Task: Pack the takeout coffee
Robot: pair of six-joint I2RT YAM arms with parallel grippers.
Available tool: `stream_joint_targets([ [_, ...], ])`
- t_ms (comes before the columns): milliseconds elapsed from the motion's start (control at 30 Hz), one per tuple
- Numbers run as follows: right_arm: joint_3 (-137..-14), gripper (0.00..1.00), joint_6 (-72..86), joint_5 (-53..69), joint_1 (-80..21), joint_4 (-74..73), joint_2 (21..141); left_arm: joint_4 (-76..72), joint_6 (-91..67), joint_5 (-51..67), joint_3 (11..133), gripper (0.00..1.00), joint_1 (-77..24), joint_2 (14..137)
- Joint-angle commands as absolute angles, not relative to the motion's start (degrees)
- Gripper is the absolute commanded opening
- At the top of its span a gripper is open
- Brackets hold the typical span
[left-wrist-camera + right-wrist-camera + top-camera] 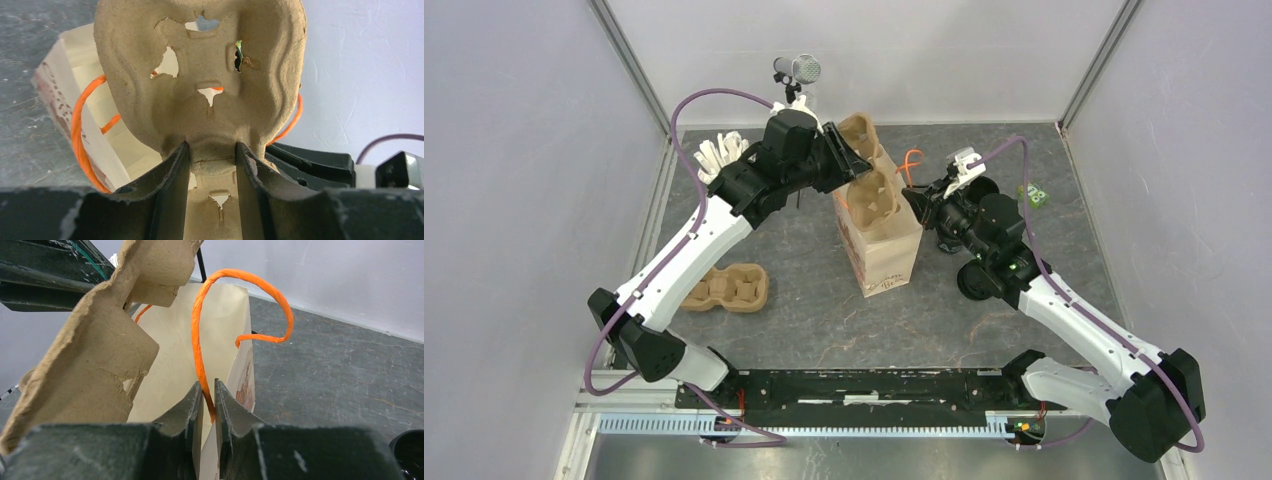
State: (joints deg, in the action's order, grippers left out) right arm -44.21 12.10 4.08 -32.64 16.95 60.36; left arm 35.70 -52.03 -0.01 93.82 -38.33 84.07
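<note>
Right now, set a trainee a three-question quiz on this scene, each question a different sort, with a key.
1. True or false: the left gripper holds a pulp cup carrier over the open mouth of the paper bag.
2. Pick one. What does the right gripper pinch?
A. the bag's top edge, by the orange handle
B. a black cup lid
C. a loose napkin
3. Fill in the gap: a second carrier lies on the table next to the ___ arm.

Key: 1 true; 2 A; 3 left.
</note>
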Motion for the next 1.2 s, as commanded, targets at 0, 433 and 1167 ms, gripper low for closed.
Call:
stream_joint_targets([
  [0,-43.95,0.19,12.99,4.82,-32.87,19.34,59.41,38.57,-54.58,-4.89,95.99,0.28,-38.06,85.05],
  [433,-43.88,0.18,13.23,6.41,-32.87,19.42,60.24,45.62,-59.81,-9.31,99.51,0.3,-38.1,88.89],
  [1167,-43.41,0.16,13.19,6.85,-32.91,20.05,62.32,58.23,-73.06,-11.13,105.03,0.32,-38.72,94.03],
])
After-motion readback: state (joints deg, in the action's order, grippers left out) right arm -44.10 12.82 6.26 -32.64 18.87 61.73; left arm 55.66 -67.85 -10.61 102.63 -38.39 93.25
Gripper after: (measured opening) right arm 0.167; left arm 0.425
